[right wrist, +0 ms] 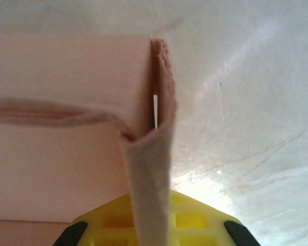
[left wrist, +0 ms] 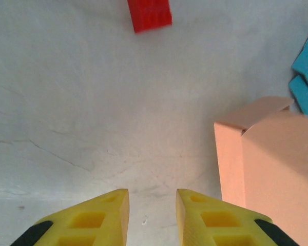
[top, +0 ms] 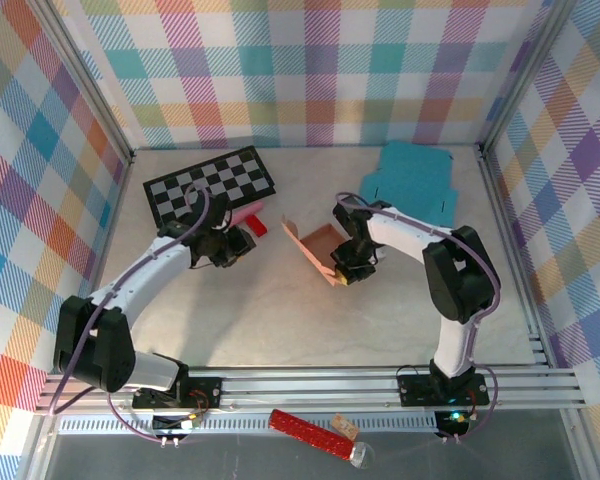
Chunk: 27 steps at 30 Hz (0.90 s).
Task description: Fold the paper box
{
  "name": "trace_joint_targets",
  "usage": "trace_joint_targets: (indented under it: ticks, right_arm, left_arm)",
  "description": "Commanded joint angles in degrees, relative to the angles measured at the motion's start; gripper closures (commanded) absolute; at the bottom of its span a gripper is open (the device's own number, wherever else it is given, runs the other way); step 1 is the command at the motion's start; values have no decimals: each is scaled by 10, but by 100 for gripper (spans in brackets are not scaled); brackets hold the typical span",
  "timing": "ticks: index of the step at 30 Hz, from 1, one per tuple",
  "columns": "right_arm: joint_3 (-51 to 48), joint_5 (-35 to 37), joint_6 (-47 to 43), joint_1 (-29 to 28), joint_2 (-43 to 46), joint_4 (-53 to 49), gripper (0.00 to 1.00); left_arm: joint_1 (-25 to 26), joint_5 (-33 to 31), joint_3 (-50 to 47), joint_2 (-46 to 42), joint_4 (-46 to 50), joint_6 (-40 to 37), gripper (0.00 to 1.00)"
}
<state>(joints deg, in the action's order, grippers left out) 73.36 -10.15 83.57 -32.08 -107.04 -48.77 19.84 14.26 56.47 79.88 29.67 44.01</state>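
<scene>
Top external view: the salmon-pink paper box (top: pixel 316 248) stands half-formed on the table (top: pixel 280 325), between the arms. The right gripper (top: pixel 346 268) pinches one thin flap (right wrist: pixel 149 174) of it. The left gripper (left wrist: pixel 152 200) hangs near, fingers parted on nothing. The card is likely light and easily creased: hold flaps near fold lines, gently.

Left hand (left wrist: pixel 152 205) stands slightly parted, right hand (top: pixel 346 270) clamped.

L gripper (left wrist: pixel 152 200) jaws apart, nothing btwn. Peach paper box (left wrist: pixel 269 164) at rt, red block (left wrist: pixel 149 14) at top, pale surface (left wrist: pixel 92 102).
</scene>
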Motion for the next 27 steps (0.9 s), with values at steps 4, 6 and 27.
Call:
trace_joint_targets:
  ticks: [4, 6, 27]
  right_arm:
    - [4, -67, 114, -14, -10, 37, 100]
    - [8, -65, 118, -17, -14, 36, 97]
    - [11, -79, 98, -21, -3, 29, 62]
  left_arm:
    - [51, 84, -22, 45, -132, 66, 69]
    - [63, 83, -23, 64, -169, 81, 69]
    - [92, 85, -9, 129, -218, 108, 69]
